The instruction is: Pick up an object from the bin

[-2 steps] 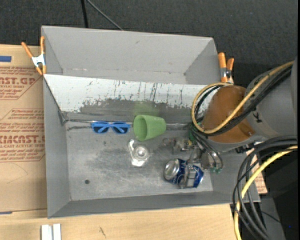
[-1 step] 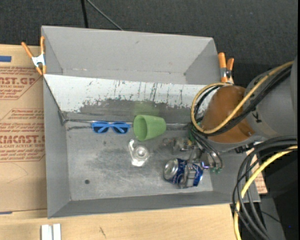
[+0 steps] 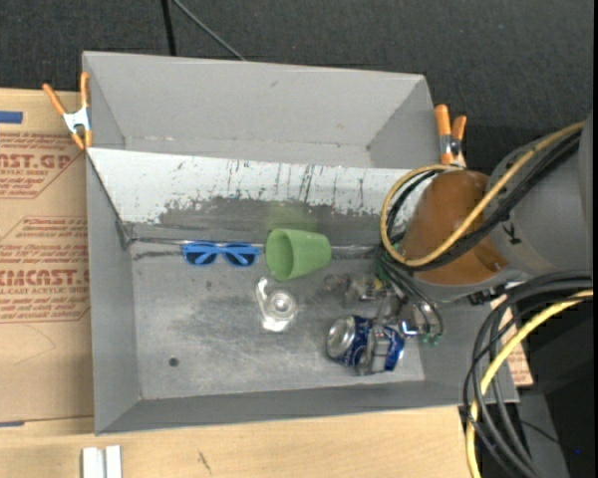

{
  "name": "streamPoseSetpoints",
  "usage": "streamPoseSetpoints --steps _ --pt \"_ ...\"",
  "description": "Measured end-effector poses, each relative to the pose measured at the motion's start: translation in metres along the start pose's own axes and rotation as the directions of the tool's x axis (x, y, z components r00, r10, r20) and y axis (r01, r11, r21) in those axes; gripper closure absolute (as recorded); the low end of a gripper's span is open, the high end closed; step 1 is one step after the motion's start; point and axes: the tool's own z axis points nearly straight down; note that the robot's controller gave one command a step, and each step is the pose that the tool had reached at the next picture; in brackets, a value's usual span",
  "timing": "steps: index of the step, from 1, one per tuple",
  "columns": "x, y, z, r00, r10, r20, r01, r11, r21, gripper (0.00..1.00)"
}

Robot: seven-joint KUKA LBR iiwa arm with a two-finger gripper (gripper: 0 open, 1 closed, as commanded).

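End effector is hanging low at the right side of the grey metal bin, right next to a crushed blue-and-silver can lying by the near wall. Can't tell if it's touching, or whether it's apart or together. Green plastic cup is lying on its side further left, clear glossy tumbler sitting beside it, blue sunglasses resting along the scuffed back wall.
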Motion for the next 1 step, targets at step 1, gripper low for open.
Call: streamPoseSetpoints --steps 1 --pt "-0.0002 0.0002 0.0001 1.0 0.001 0.001 -0.001 1.0 0.0 0.0"
